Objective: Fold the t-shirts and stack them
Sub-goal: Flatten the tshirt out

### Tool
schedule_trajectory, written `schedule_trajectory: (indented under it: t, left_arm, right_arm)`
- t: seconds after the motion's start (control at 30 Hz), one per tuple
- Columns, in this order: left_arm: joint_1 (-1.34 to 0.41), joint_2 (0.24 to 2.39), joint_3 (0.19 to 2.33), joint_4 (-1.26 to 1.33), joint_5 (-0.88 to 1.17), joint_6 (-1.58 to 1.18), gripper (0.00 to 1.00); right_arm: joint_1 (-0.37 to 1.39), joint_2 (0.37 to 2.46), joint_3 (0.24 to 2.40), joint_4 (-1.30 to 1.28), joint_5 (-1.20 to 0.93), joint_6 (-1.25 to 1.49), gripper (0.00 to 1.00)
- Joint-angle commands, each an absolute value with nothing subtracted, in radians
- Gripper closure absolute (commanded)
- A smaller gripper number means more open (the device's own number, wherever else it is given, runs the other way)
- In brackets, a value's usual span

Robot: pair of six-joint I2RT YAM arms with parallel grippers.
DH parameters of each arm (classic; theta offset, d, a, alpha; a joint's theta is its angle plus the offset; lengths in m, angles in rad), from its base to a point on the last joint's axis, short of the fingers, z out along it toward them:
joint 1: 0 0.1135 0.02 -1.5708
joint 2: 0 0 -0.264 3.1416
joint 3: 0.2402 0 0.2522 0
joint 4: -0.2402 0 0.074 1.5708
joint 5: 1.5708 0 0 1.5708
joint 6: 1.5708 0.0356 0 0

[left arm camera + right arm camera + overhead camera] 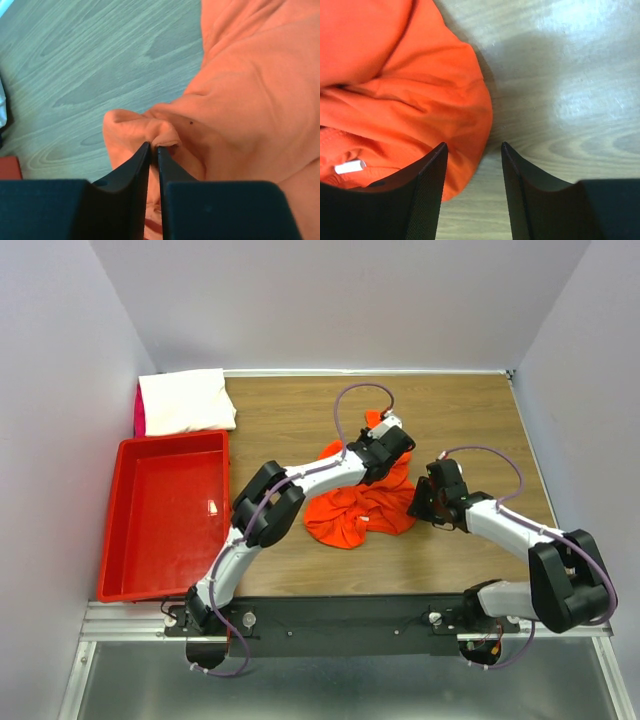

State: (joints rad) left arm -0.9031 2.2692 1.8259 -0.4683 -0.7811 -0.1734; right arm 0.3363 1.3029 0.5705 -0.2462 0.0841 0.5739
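Note:
A bright orange-red t-shirt (358, 508) lies crumpled in a heap at the middle of the wooden table. My left gripper (380, 458) is at the heap's far edge. In the left wrist view the left gripper (154, 146) is shut on a small raised fold of the orange-red t-shirt (240, 100). My right gripper (421, 502) sits at the heap's right edge. In the right wrist view the right gripper (473, 145) stands open, and the rounded hem of the t-shirt (395, 100) reaches between its fingers without being held. A folded white t-shirt (186, 400) lies at the back left, over a sliver of pink t-shirt (140, 412).
A rigid red plastic bin (128, 530) stands along the left side of the table (470, 420), with nothing in it. A small white tag (350, 166) shows on the orange cloth. Grey walls close in the table on three sides.

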Motion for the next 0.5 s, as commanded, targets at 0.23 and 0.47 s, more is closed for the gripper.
schedule_trajectory:
  t: [0.23, 0.47]
  left_arm:
    - [-0.798, 2.013, 1.686, -0.474, -0.842, -0.215, 1.0]
    - [-0.639, 1.8, 1.425, -0.454, -0.763, -0.281, 1.0]
  right_arm:
    - [0.324, 1.396, 0.587, -0.213, 0.11, 0.557, 0.98]
    - [0.2, 1.46, 0.669, -0.229, 0.179, 0.578, 0.99]
